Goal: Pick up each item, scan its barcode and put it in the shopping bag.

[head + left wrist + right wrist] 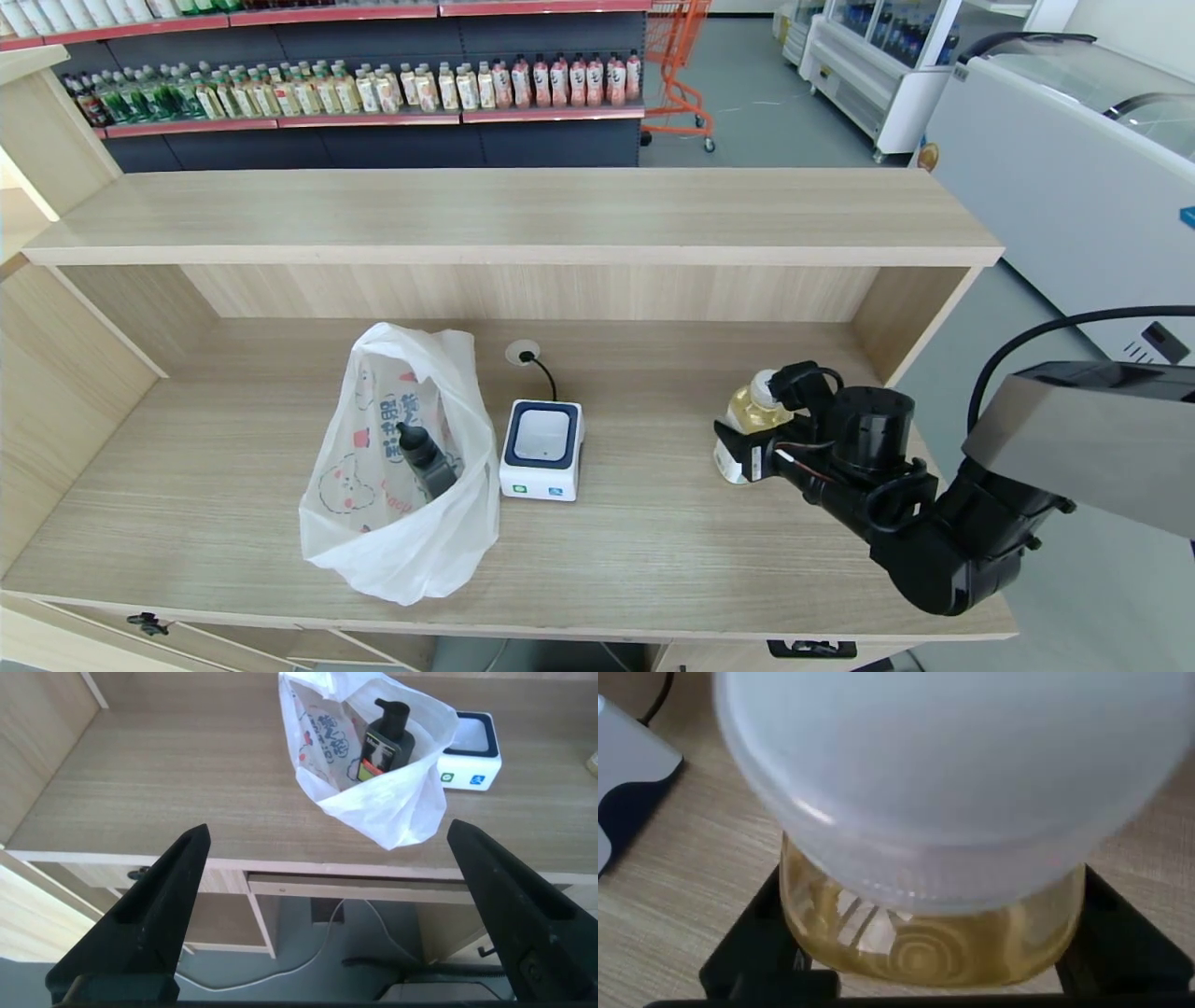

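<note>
Yellow bottle gripped between right jaws, right of scanner, left jaws wide

Counter is showing matt wood grain; shopping bag is looking thin, crinkly plastic; bottle is gleaming, clear plastic.

A light wooden bench with a raised back ledge is set in the foreground. Behind it, dark shelving with red edge strips is stocked with rows of drink bottles. An orange wire trolley is parked on the grey floor, beside white chest freezers.
</note>
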Controlling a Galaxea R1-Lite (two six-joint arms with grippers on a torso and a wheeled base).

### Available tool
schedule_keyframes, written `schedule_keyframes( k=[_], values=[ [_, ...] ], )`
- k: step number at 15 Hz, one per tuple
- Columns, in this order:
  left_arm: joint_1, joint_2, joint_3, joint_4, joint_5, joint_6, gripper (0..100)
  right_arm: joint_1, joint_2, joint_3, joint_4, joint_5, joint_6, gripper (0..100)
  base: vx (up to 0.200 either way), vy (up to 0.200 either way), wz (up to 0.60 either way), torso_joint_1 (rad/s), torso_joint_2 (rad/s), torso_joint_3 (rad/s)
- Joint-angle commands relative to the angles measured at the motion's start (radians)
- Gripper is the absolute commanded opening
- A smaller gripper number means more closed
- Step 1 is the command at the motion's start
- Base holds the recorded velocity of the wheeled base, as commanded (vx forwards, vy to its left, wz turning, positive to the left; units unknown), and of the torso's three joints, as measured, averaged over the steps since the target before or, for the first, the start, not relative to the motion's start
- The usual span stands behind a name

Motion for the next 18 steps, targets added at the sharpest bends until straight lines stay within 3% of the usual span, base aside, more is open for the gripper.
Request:
schedule_keyframes(
  k=[1,7,9,11,13,15,18],
  values=[
    [0.000,0.000,0.000,0.000,0.000,0.000,100,0.002,-0.003,-0.015,-0.003,-0.001,0.001,0,0.000,0.000,0.00,0.000,0.00,0.000],
    [0.000,0.000,0.000,0.000,0.000,0.000,100,0.008,-0.110,0.000,0.046,0.018,0.033,0,0.000,0.000,0.00,0.000,0.00,0.000],
    [0.000,0.000,0.000,0.000,0.000,0.000,100,0.041,-0.242,-0.020,0.160,0.035,0.203,0,0.000,0.000,0.00,0.000,0.00,0.000],
    [0.001,0.000,0.000,0.000,0.000,0.000,100,0.066,-0.403,-0.031,0.319,0.211,0.346,0,0.000,0.000,0.00,0.000,0.00,0.000],
    [0.000,0.000,0.000,0.000,0.000,0.000,100,0.037,-0.469,0.011,0.344,0.506,0.338,0,0.000,0.000,0.00,0.000,0.00,0.000],
    [0.000,0.000,0.000,0.000,0.000,0.000,100,0.026,-0.461,0.012,0.362,0.604,0.307,0,0.000,0.000,0.00,0.000,0.00,0.000],
    [0.000,0.000,0.000,0.000,0.000,0.000,100,0.094,-0.489,0.094,0.372,0.605,0.369,0,0.000,0.000,0.00,0.000,0.00,0.000]
  ],
)
